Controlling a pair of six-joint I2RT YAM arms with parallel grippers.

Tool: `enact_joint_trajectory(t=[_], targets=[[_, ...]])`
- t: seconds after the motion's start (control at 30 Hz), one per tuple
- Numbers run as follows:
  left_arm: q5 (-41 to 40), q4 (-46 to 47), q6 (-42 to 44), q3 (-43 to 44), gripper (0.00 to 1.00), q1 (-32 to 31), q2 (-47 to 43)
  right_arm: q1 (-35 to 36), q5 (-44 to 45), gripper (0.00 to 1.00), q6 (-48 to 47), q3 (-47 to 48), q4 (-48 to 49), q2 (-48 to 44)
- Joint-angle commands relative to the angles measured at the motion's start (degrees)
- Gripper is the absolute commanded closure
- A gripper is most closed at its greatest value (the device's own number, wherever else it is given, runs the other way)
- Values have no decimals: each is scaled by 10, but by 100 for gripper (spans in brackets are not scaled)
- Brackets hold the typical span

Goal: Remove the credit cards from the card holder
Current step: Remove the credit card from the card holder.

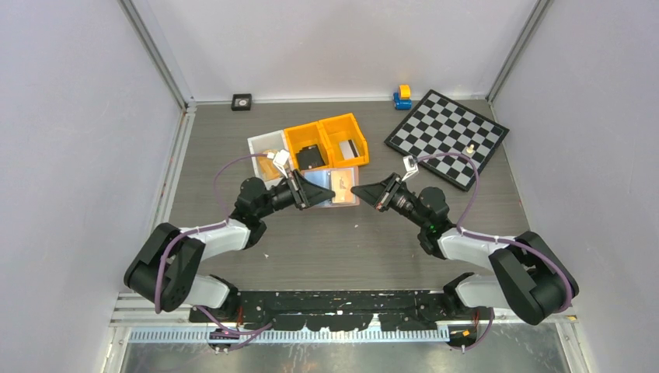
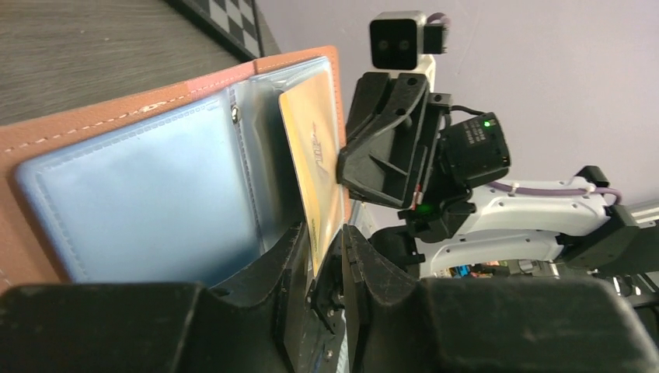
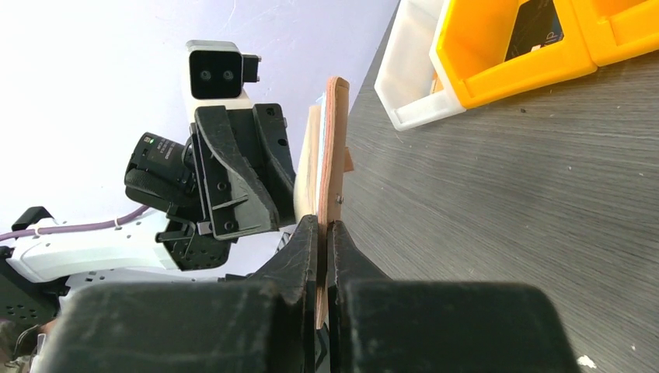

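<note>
The card holder (image 1: 346, 185) is open and held off the table between my two grippers. In the left wrist view its tan leather (image 2: 47, 140) and glossy clear pockets face the camera, and a yellow-orange credit card (image 2: 311, 155) stands partly out of a pocket. My left gripper (image 2: 326, 249) is closing on that card's lower edge. My right gripper (image 3: 325, 233) is shut on the edge of the card holder (image 3: 336, 140), seen edge-on. In the top view the left gripper (image 1: 328, 192) and right gripper (image 1: 357, 189) face each other tip to tip.
Two orange bins (image 1: 326, 144) and a white bin (image 1: 266, 148) stand just behind the grippers; one orange bin holds a black item (image 1: 311, 157). A chessboard (image 1: 449, 137) lies at the back right, with a blue and yellow toy (image 1: 402, 96) beside it.
</note>
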Motion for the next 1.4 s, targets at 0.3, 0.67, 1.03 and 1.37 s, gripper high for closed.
enact_joint_trajectory(t=[0.3,0.67,1.03,1.37], targets=[[51,113,-35,15,95,2,20,2,-30,100,14,21,47,25],[35,88,-50,-3,100,45,24,-8,47,99,-11,-15,-17,-64],[52,126,-77,0,100,53,59,-12,43,100,-8,-15,-17,-67],[75,161,-95,11,100,41,78,-11,-29,64,41,3,93,26]])
